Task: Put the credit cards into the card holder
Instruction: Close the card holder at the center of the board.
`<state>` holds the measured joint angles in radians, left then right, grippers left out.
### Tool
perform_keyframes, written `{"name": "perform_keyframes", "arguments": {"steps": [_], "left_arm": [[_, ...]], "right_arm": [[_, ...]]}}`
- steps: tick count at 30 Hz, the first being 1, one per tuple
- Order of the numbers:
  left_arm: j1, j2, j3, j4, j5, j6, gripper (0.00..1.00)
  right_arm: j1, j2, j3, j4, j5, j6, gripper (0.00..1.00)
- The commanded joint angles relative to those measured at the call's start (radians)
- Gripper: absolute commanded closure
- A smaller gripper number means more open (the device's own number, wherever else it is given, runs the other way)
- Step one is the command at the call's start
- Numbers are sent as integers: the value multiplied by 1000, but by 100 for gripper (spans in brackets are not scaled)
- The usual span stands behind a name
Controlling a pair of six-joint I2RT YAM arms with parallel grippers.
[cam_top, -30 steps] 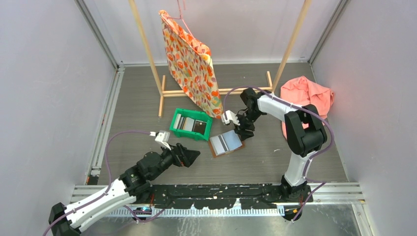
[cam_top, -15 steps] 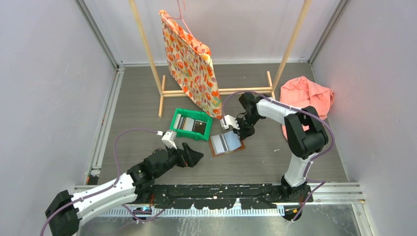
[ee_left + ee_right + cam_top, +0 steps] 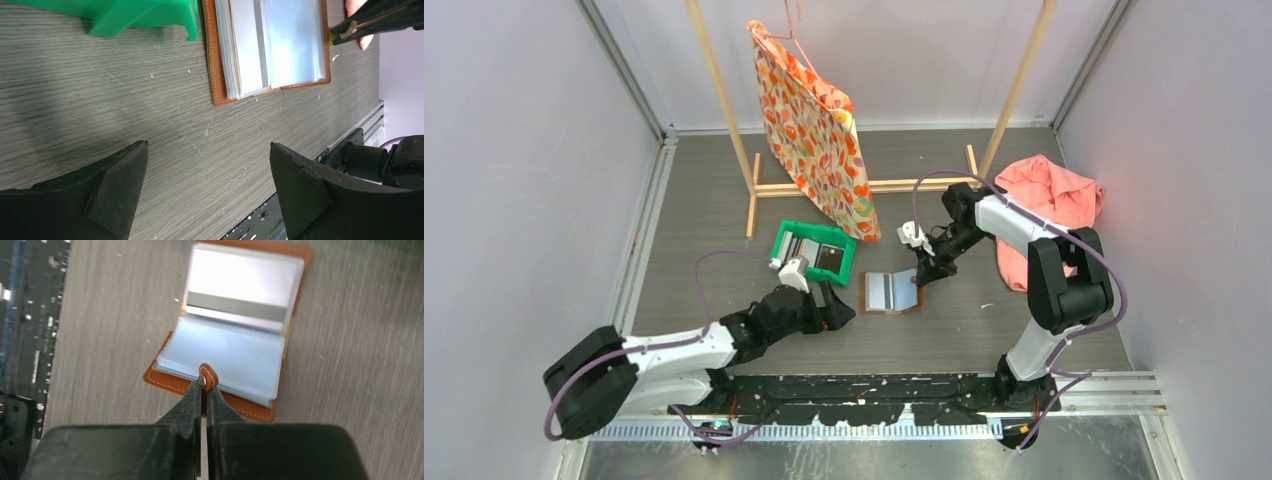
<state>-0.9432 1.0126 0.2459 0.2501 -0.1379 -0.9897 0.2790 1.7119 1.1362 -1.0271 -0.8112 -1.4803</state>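
Green plastic was seen first, on the left: a green bin (image 3: 780, 247) was set on the desk (image 3: 724, 200), and the credit cards (image 3: 805, 248) were kept inside it. Just in front of the bin, the left end effector (image 3: 836, 305) was held low over the desk, with its fingers spread wide and nothing between them. It was pointed toward the right, so the cards lay just past its side, toward the back of the desk. The left arm was judged to be the nearer one to the cards. A turn toward the bin would likely be needed, and the bin's wall would have to be cleared.

Further right, the card holder (image 3: 890, 292) was laid open and flat, with its fold running away from the arms. Its small snap tab (image 3: 209, 376) was pinched by the right end effector (image 3: 204, 386), whose fingers were pressed together on it. A flowery bag (image 3: 814, 130) was hung above the bin's far corner. A pink cloth (image 3: 1049, 190) was left at the far right.
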Motion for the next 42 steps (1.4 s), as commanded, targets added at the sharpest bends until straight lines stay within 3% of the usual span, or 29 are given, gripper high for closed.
{"name": "perform_keyframes", "arguments": {"steps": [1, 8, 15, 22, 30, 34, 42], "left_arm": [[-29, 101, 80, 93, -36, -40, 8], [-75, 261, 138, 135, -89, -93, 9], [-77, 369, 144, 246, -97, -43, 11], [-77, 417, 133, 373, -80, -57, 24], [-76, 123, 52, 262, -113, 46, 24], [-69, -15, 38, 247, -125, 115, 24], [-30, 14, 91, 243, -76, 87, 39]], "right_arm": [[1, 2, 48, -137, -136, -125, 99], [0, -19, 48, -25, -101, 83, 99], [53, -68, 17, 208, -145, 499, 99], [89, -105, -35, 419, -134, 782, 98], [210, -132, -33, 442, -110, 797, 96], [249, -124, -39, 410, -98, 715, 95], [279, -124, -47, 377, -102, 622, 94]]}}
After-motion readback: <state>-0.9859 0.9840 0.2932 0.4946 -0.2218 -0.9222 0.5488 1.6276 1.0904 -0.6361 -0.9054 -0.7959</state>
